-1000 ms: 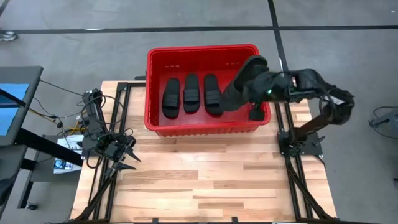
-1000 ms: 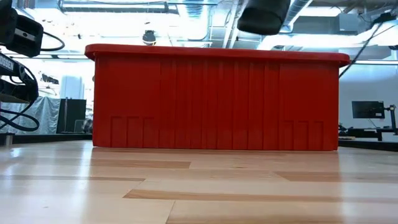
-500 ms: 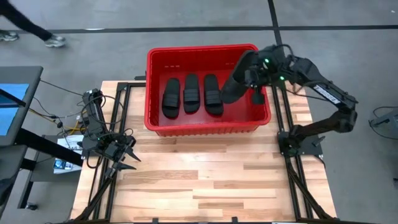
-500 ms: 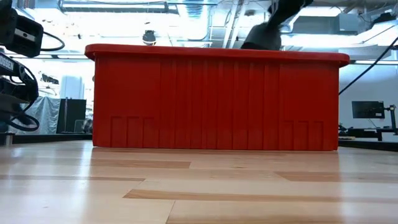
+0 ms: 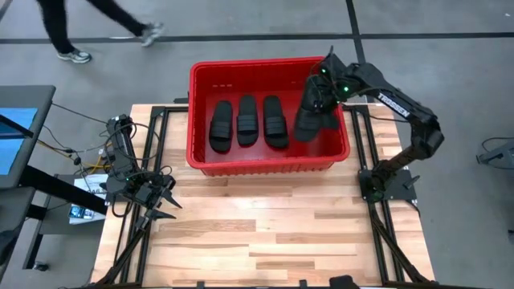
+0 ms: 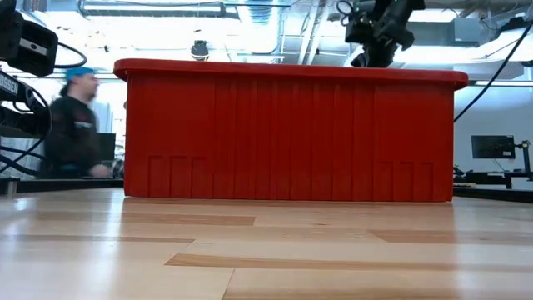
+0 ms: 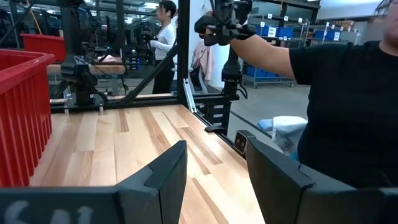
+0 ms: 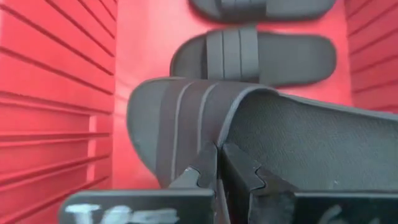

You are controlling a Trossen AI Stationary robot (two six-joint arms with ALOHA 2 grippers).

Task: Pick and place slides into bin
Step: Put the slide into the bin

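The red bin (image 5: 261, 165) stands at the table's far side. Three black slides (image 5: 247, 120) lie flat side by side on its floor, toward its left. My right gripper (image 5: 320, 95) reaches down into the bin's right end, shut on a fourth slide (image 5: 309, 122). The right wrist view shows that slide (image 8: 292, 143) close up, above two of the lying slides (image 8: 261, 55). In the low view the bin's wall (image 6: 283, 133) hides all slides, and only my right gripper (image 6: 376, 37) shows above the rim. My left gripper (image 5: 165, 201) waits open at the table's left edge. My right gripper pinches the edge of the slide's ribbed strap (image 8: 208, 134) between its two fingers, one on the strap's outer face, the other under it on the footbed side. The fingers slant down from above. The slide hangs tilted inside the bin; whether its lower end touches the floor I cannot tell.
Bare wooden table (image 5: 265, 233) stretches between the bin and the near edge. Black frame rails (image 5: 377, 217) run along both sides. A person (image 5: 96, 24) walks on the floor beyond the far edge, and another person (image 7: 348, 106) stands close by my left gripper.
My right gripper has sunk from above the bin's right rim down into the bin and tipped more steeply downward, still shut. The slide has gone down with it below the rim, standing more upright now. A person has walked past beyond the far edge.
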